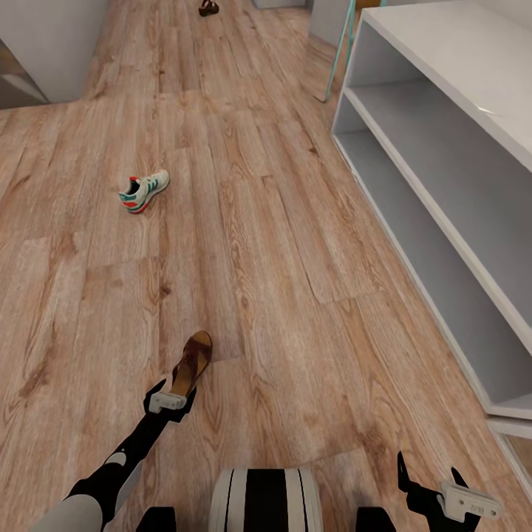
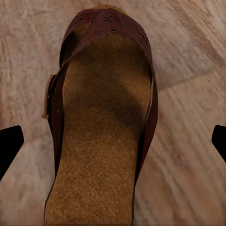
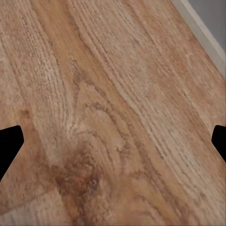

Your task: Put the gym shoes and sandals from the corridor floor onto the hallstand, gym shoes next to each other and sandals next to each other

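Sandal (image 1: pixel 191 364) lies flat on the wood floor (image 1: pixel 295 244), footbed up, heel toward the robot, toe pointing away. Left pincer (image 1: pixel 170 393) sits right over its heel end. In the left wrist view the sandal (image 2: pixel 101 127) is between the two dark fingertips (image 2: pixel 9 143), which stand wide apart at the picture's edges, clear of both sides of the shoe. So left pincer is spread, not gripping anything.

Right pincer (image 1: pixel 428 473) hangs low near the robot's right side, over bare floor. Right wrist view: plank grain (image 3: pixel 103 117) between fingertips (image 3: pixel 9 141) spread wide, nothing held. A pale strip of the rack's base edge (image 3: pixel 202 33) runs across one corner.

One sneaker (image 1: pixel 144 191) lies on the floor well ahead and to the left, white with green stripes and red-orange accents, well apart from the sandal. Second sandal (image 1: pixel 208 7) is far down the corridor, partly cut off by the head view's top edge.

Shoe rack (image 1: pixel 473 81) stands along the right, white-grey, thick flat top, shallow tiers below. Slim teal frame (image 1: pixel 341 44) leans just beyond its far end.
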